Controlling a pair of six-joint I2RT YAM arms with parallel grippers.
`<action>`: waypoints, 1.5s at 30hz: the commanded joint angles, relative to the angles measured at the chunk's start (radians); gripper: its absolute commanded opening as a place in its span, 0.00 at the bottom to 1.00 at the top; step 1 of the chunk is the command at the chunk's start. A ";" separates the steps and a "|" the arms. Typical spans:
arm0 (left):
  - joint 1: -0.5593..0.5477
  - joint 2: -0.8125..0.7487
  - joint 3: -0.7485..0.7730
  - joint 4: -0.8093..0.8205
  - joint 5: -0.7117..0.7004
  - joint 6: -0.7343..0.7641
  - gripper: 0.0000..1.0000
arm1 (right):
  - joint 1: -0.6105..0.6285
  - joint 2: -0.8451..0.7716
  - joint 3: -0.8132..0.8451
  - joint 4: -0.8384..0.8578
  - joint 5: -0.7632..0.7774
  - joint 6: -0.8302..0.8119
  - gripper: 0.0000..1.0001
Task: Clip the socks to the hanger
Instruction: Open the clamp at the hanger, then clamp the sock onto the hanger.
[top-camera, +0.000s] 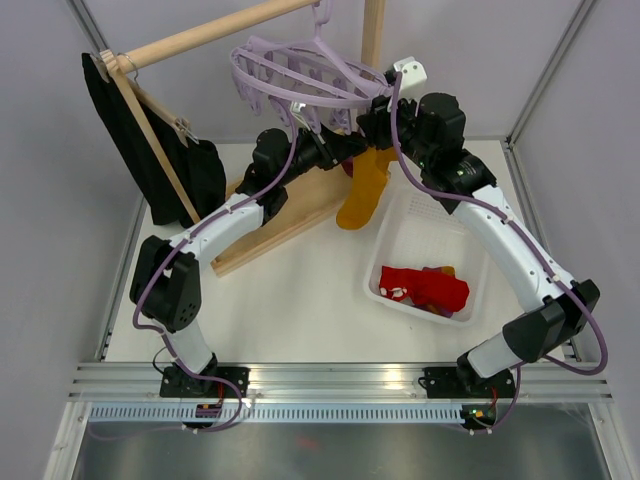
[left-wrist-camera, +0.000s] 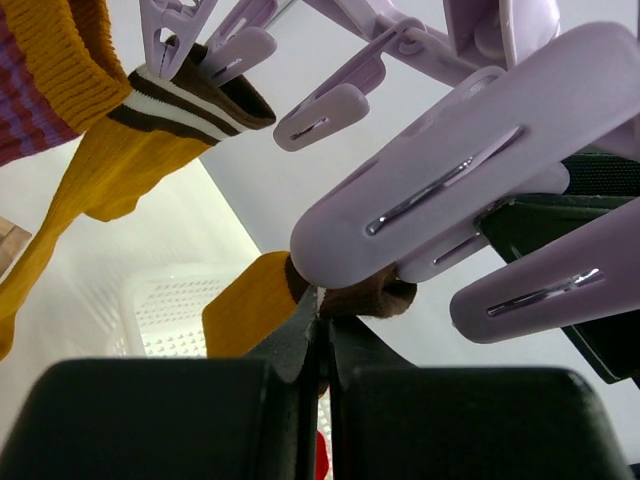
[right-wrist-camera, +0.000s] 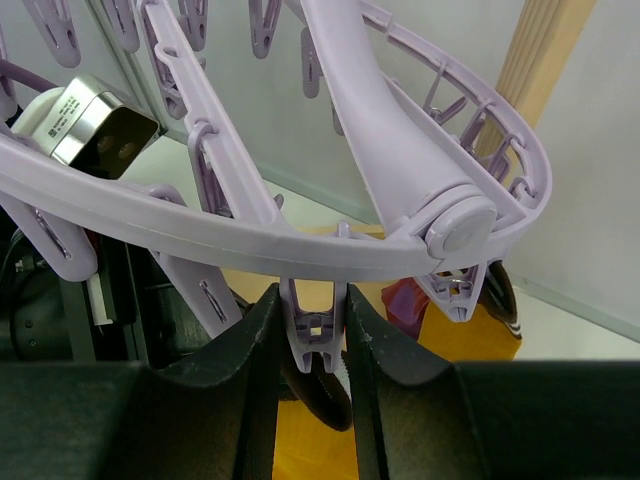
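Note:
The lavender hanger (top-camera: 300, 75) hangs from the wooden rod at the top centre. Under its ring hangs a mustard sock (top-camera: 365, 190), whose brown cuff (left-wrist-camera: 365, 298) my left gripper (left-wrist-camera: 325, 315) is shut on, right beneath a peg (left-wrist-camera: 440, 210). My right gripper (right-wrist-camera: 315, 335) is closed on the handles of a peg (right-wrist-camera: 315, 320), with the dark cuff just below it. In the left wrist view a second mustard sock (left-wrist-camera: 190, 95) with a striped cuff is clipped at the upper left. More socks, red ones (top-camera: 425, 288), lie in the basket.
A white basket (top-camera: 400, 215) stands at the right centre of the table. The wooden rack's base (top-camera: 290, 215) runs diagonally under the left arm. A black garment (top-camera: 150, 150) on a wooden hanger hangs at the left. Grey walls enclose the table.

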 joint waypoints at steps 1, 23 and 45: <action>0.003 -0.014 0.041 0.073 0.040 -0.033 0.02 | 0.001 -0.049 -0.005 0.043 -0.017 -0.028 0.00; 0.012 0.001 0.038 0.114 0.063 -0.091 0.02 | -0.005 -0.053 -0.012 0.050 -0.081 -0.051 0.00; 0.014 0.012 0.050 0.145 0.041 -0.136 0.02 | -0.005 -0.064 -0.020 0.035 -0.115 -0.058 0.00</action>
